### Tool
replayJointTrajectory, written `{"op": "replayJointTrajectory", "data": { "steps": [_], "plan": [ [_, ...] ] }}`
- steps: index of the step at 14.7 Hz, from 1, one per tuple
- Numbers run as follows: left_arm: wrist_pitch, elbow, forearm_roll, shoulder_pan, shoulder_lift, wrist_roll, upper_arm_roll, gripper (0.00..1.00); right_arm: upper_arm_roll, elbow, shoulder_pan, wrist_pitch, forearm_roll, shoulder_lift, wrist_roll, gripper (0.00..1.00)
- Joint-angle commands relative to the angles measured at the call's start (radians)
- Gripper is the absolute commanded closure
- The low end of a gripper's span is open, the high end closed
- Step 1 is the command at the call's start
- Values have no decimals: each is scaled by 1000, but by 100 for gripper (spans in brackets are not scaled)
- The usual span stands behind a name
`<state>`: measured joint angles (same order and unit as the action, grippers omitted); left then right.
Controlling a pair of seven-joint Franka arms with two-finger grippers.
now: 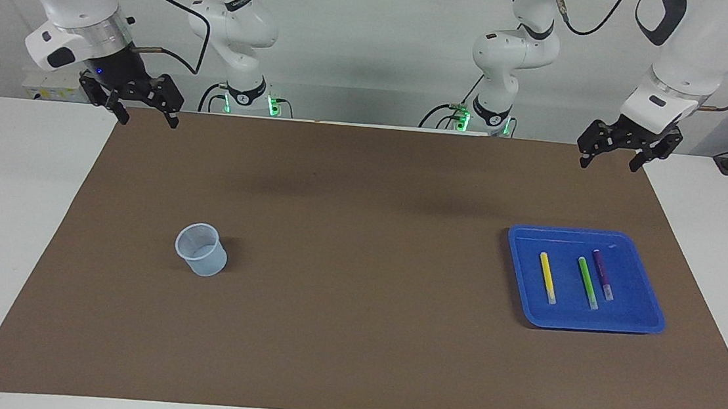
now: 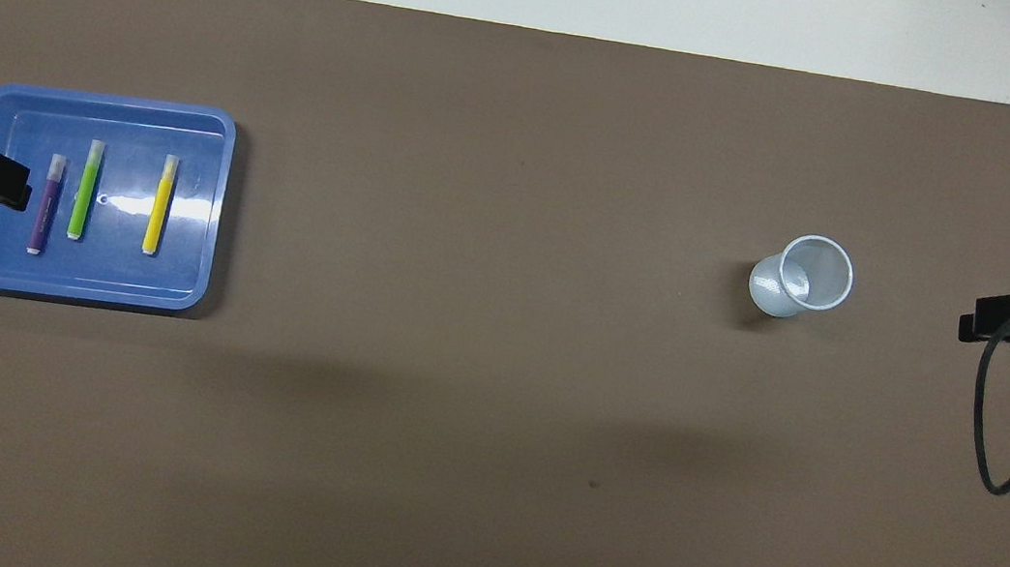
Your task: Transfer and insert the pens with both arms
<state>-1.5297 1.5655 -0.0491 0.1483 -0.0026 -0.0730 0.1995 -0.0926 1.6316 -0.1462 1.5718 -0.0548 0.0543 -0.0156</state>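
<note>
Blue tray [image 1: 649,302] keeps the yellow pen [image 1: 547,277], green pen [image 1: 588,283] and purple pen [image 1: 602,274] flat, apart and easy to pinch, below the left gripper [image 1: 610,161]. Right gripper [image 1: 145,119] hangs well above the cup [image 1: 202,251]. Both jaws are wide open, empty, waiting.

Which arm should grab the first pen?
Left. The left gripper hangs open at the blue tray's end, where all three pens lie. The right gripper waits open at the cup's end.
</note>
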Motion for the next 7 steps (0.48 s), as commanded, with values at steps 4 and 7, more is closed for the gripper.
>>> {"op": "replayJointTrajectory", "data": {
  "steps": [4,7],
  "plan": [
    [-10,37,12,-1,-33,9,-6,0,-4,27,-9,22,-13,19,28,0],
    [-10,37,12,-1,-33,9,-6,0,-4,27,-13,14,-17,25,26,0]
  ]
}}
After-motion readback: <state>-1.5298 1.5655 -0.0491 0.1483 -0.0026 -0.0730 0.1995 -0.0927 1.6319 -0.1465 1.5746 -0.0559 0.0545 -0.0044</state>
